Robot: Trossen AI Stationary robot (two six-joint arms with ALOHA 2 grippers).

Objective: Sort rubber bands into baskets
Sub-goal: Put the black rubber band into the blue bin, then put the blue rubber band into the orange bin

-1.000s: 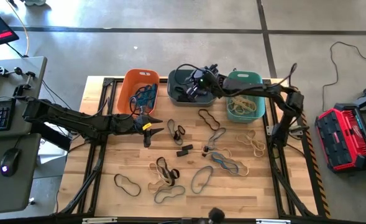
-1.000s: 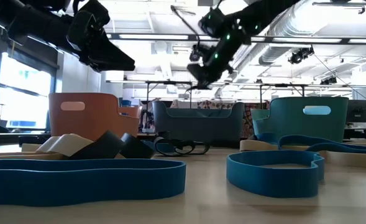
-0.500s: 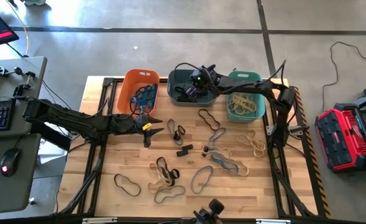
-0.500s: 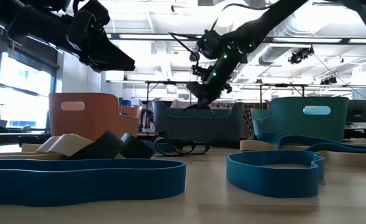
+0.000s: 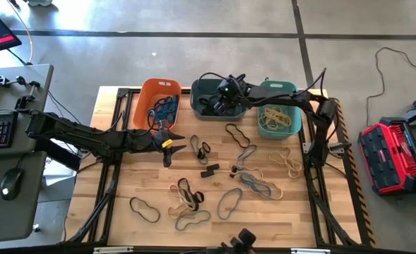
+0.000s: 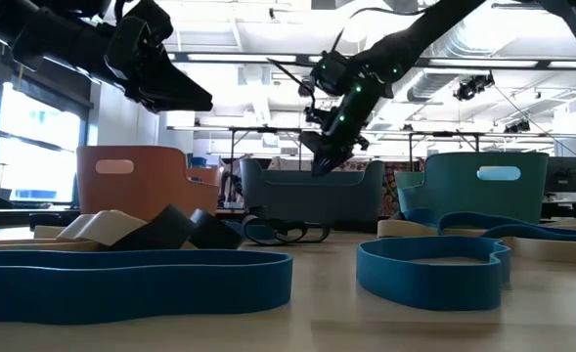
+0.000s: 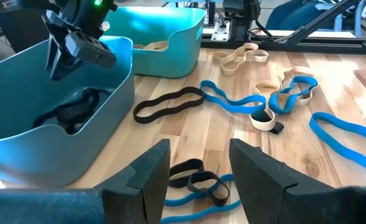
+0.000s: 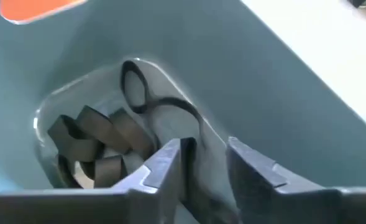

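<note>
**Right arm lowered over the middle basket, fingers parted above the dark bands**

Compared with the frame a second earlier, the right gripper [image 5: 220,97] has dropped from above the rim to just inside the mouth of the slate blue-grey rounded plastic basket [image 5: 202,87], and its fingers, formerly pressed together, now stand apart with nothing between them. In the right wrist view a thin black elastic loop [image 8: 151,99] lies against the basket's inner wall just ahead of the fingertips, beside a heap of black rubber bands [image 8: 96,146] on the basket floor; whether this is the loop just let go cannot be told for certain. Judged from this, one dark band has probably been delivered and the drop step is complete.

The left gripper [image 5: 169,145] hangs over the table in front of the orange plastic basket [image 5: 147,95], released and empty; that basket holds blue bands [image 5: 164,107]. The teal green plastic basket [image 5: 285,88] holds tan bands [image 5: 275,116].

Many loops in blue, black and tan remain scattered on the wooden table [image 5: 116,204], including a blue band [image 5: 258,185] and a black band [image 5: 143,208], so the sorting appears far from finished.
</note>
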